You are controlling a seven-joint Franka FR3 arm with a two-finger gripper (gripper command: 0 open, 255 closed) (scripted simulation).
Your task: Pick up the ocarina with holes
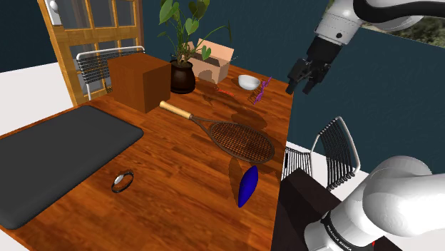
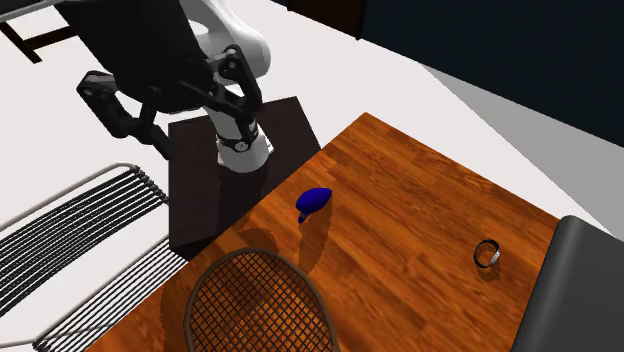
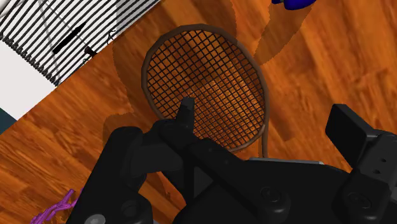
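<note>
Fingers spread wide and clasping nothing, the black gripper (image 1: 300, 87) hangs high above the wooden table (image 1: 178, 192), past the racket (image 1: 239, 139) on the side away from the stand (image 1: 303, 207). In the shoulder view the white arm rises from the stand at the lower right, leaves the picture, and comes back in at the top with the wrist tipped downward. The wrist view looks along the fingers onto the racket's strung head, so the hand seems aimed at the wrong thing for now. The ocarina (image 1: 247, 185), a deep blue, tapered body, lies flat on the wood near the table's edge closest to the stand, just beside the racket's rim but apart from it; its holes cannot be made out. In the wrist view it sits beyond the racket head, well off the line between the fingers. That height and openness suit an approach not yet begun: my judgement is that the hand must travel back toward the stand, over the racket, and come down with the jaws across the ocarina's narrow width. A small ring-shaped object (image 1: 123, 180) lies well apart, nearer the dark mat (image 1: 57, 157), out of the likely path.
</note>
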